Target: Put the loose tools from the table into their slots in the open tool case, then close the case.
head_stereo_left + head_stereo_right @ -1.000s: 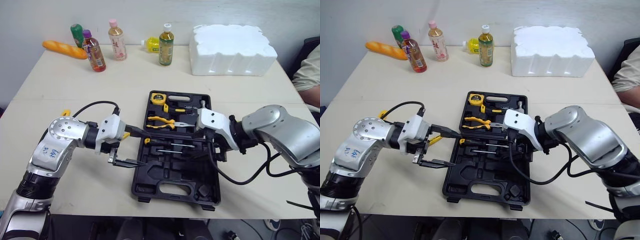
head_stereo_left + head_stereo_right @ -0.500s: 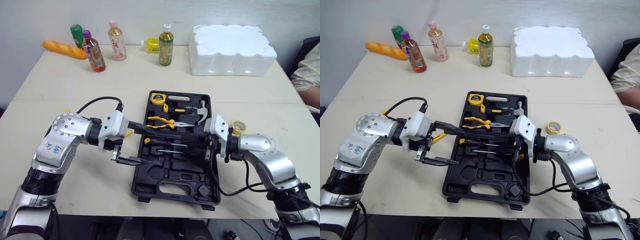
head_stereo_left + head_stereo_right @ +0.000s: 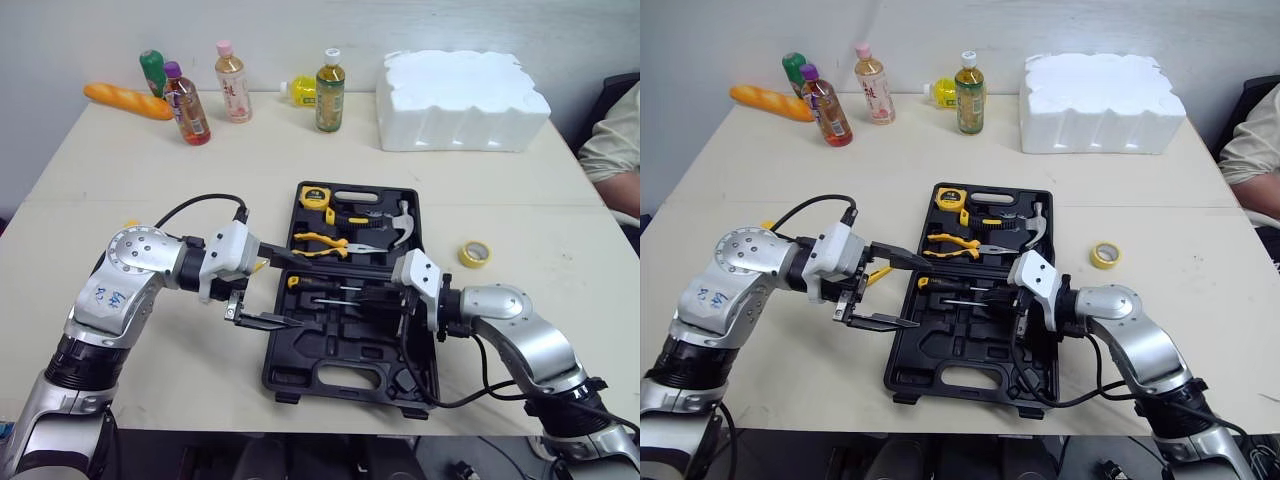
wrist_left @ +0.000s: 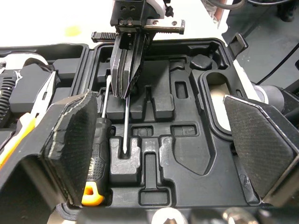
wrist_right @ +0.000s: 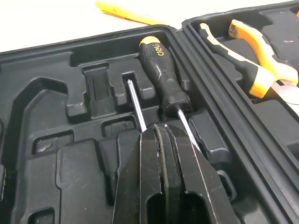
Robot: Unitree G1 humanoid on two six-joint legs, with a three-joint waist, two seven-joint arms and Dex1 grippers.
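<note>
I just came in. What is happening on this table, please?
A two-armed robot is packing an open tool case. Its right gripper, fingers shut, has its tips at the shafts of the screwdrivers lying in their slots; whether it pinches one I cannot tell. The left gripper hangs open at the case's left edge. A yellow tape roll lies loose on the table, and the case is not closed.

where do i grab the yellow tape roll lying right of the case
Come down from above, probably with the right gripper, the nearer one. The tape roll lies flat, hole up, apart from the tool case, so pinch its ring wall: one finger in the hole, one outside.
</note>
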